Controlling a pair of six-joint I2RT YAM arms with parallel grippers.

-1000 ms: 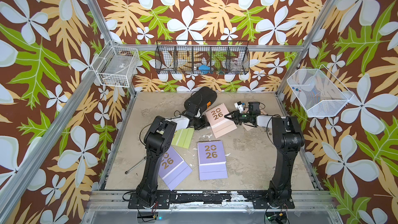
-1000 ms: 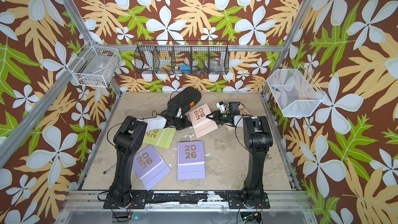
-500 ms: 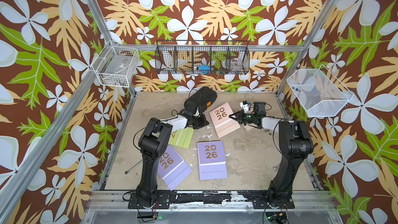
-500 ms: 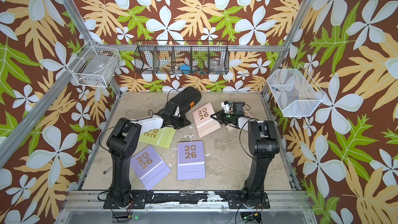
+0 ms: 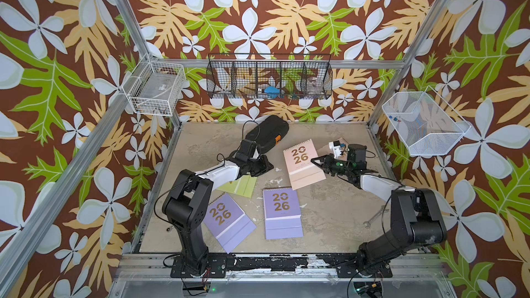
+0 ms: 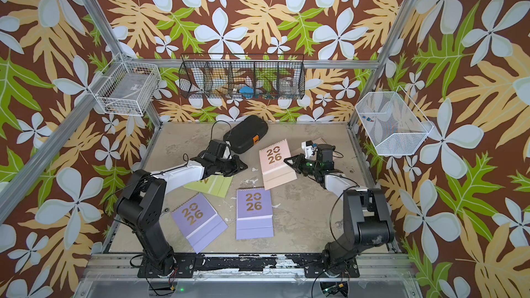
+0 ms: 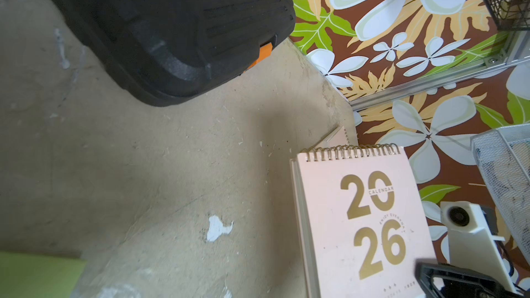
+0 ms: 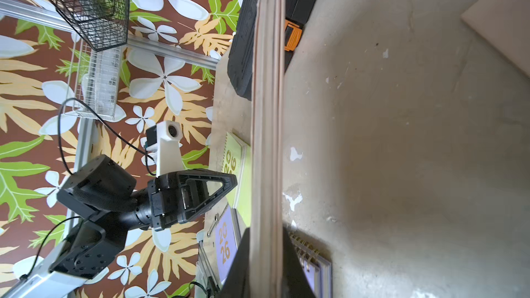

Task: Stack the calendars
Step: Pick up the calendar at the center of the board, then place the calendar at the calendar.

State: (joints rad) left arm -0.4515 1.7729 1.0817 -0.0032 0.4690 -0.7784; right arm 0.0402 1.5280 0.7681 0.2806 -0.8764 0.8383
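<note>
Beside the black case (image 5: 268, 136), the right tool (image 5: 315, 161) pinches the pink calendar (image 5: 299, 164) by its side edge. The left tool (image 5: 269, 166) is closed and empty. The calendar is probably light, stiff card, so mid-edge grips suit it.

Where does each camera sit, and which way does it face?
Both top views: high at the front, looking down on the table; left arm and right arm show.
Left wrist: faces the black case and pink calendar; the right gripper shows.
Right wrist: looks along that calendar's edge between its own fingers; left gripper shows.
Shared: both wrist views show the case.
</note>
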